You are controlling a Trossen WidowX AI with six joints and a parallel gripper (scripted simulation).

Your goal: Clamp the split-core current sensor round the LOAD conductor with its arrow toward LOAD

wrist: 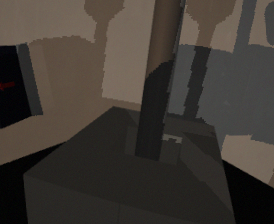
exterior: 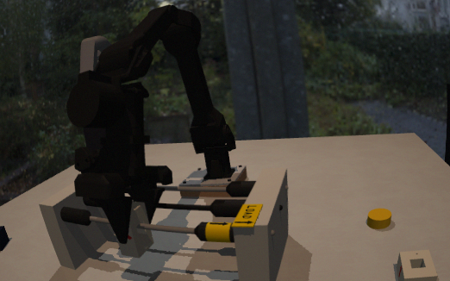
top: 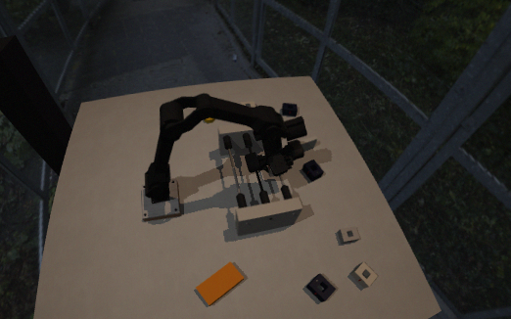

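Exterior view: one gripper [exterior: 124, 234] clamps one sensor [exterior: 137, 233] among three conductors [exterior: 171, 228].

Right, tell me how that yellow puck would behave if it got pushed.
The yellow puck is low and wide, resting on a flat face, so it would probably slide, not tip. Being round, it might roll away if knocked onto its edge. It looks like a solid, stiff disc, unlikely to deform; weight cannot be judged. The table around it looks flat and smooth.
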